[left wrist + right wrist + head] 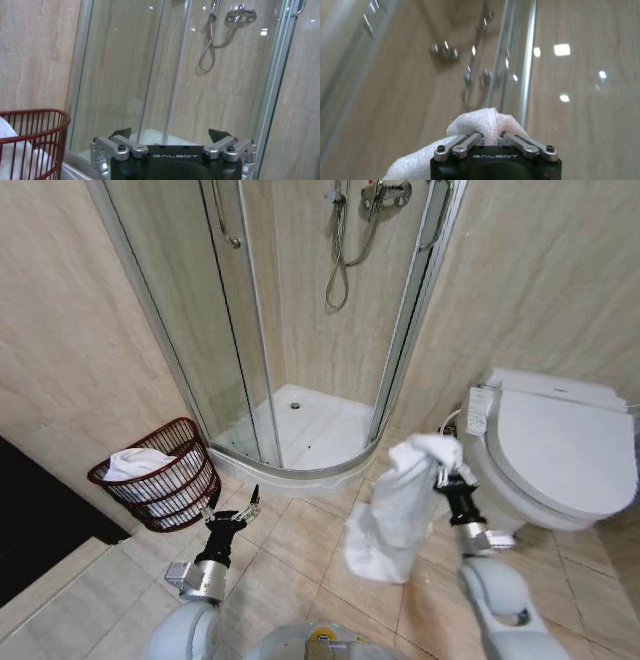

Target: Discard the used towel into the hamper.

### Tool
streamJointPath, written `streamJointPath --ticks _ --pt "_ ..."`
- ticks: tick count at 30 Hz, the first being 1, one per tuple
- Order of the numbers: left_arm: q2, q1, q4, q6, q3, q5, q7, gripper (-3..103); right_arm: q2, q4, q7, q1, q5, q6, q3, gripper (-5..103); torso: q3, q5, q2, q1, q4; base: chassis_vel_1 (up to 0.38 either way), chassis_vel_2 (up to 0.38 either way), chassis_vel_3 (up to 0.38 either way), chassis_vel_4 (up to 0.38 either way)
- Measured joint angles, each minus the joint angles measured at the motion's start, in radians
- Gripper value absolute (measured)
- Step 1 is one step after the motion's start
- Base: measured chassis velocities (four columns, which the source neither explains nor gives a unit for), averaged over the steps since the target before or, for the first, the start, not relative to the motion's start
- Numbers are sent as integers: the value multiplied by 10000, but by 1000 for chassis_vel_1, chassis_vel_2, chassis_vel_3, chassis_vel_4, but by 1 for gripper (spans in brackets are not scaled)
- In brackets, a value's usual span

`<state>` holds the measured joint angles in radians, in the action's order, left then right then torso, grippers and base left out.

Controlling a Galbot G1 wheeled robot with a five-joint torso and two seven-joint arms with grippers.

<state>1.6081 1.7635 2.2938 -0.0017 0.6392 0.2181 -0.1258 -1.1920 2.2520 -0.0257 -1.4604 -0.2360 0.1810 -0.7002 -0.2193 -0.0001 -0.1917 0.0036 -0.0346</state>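
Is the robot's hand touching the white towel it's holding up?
Touching. In the right wrist view the right gripper has its fingers pinched shut on the white towel; the head view shows the towel hanging from it above the floor.

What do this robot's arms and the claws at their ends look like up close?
Both arms are rounded pale grey tubes with black sections toward the wrists. The left end effector and right end effector each have a black block marked GALBOT in white, silver metal linkages fastened with dark screws, and dark fingertips.

hamper (160, 485) left of shower (300, 330), toilet (560, 450) right, towel (395, 510) between
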Motion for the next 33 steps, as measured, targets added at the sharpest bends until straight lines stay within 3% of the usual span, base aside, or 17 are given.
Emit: streamJointPath --ticks 3,11,20,33 --pt "0 0 0 0 0 0 0 100 563 1315 361 55 -626 -346 -720 7 0 -1 0 0 -1 0 0 0 0" --pt "0 0 0 0 0 0 0 100 1224 1892 975 181 -1778 -441 -2393 7 0 3 0 0 0 0 0 0 0" --pt "0 0 0 0 0 0 0 100 1151 2065 1179 104 -2061 -440 -2613 7 -111 0 -189 74 0 0 0 0 0" --pt "0 0 0 0 0 0 0 100 963 2216 1029 130 -2009 -316 -2543 7 -535 1 -789 251 0 0 0 0 0"
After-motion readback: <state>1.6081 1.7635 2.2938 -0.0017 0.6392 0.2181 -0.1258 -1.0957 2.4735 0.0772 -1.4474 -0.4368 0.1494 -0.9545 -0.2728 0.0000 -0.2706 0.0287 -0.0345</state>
